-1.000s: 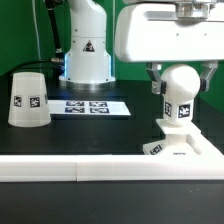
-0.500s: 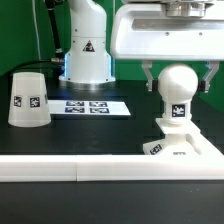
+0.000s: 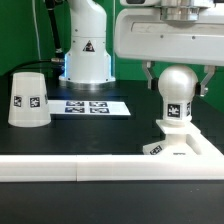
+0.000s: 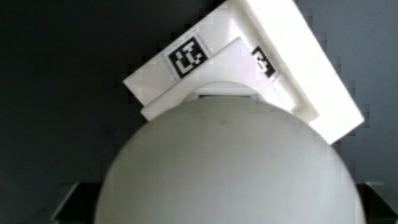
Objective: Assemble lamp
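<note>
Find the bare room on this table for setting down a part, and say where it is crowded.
Free: the black table strip between the shade and the base, bordered by the marker board behind and the rail in front. Crowded: the exterior view's right, where the pincer flanks the bulb on the base.

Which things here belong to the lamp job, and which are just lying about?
Job: bulb, standing on the base; shade; gripper astride the bulb.
Lying about: marker board; white border rail; arm's pedestal.
</note>
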Available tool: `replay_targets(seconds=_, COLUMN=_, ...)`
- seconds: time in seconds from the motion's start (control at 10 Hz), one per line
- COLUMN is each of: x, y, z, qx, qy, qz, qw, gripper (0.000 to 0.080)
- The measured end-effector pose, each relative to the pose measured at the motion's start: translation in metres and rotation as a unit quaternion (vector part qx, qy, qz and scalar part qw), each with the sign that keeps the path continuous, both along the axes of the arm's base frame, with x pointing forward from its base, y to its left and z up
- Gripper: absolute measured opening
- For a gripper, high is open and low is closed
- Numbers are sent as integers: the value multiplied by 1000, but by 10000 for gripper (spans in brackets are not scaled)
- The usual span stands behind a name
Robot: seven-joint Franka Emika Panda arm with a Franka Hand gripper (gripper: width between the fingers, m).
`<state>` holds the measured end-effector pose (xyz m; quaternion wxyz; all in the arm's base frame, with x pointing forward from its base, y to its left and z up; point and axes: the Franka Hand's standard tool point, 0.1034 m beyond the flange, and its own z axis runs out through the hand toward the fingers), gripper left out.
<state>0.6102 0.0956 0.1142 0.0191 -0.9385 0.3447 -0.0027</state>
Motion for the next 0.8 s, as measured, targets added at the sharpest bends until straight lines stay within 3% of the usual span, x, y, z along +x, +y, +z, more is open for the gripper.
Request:
replay_targets(seconds=0.2, x=-2, y=4, z=0, qx=2, qy=14, qz=-81, qw=997, gripper=580)
replay_targets(seconds=0.5, x=-5, y=5, z=1, qx=28, qy=43, qz=-196, qw=979, gripper=580)
replay_targets(seconds=0.8, x=-4, y=3, z=-2, qx=36, qy=47, qz=-266, qw=962, gripper=580)
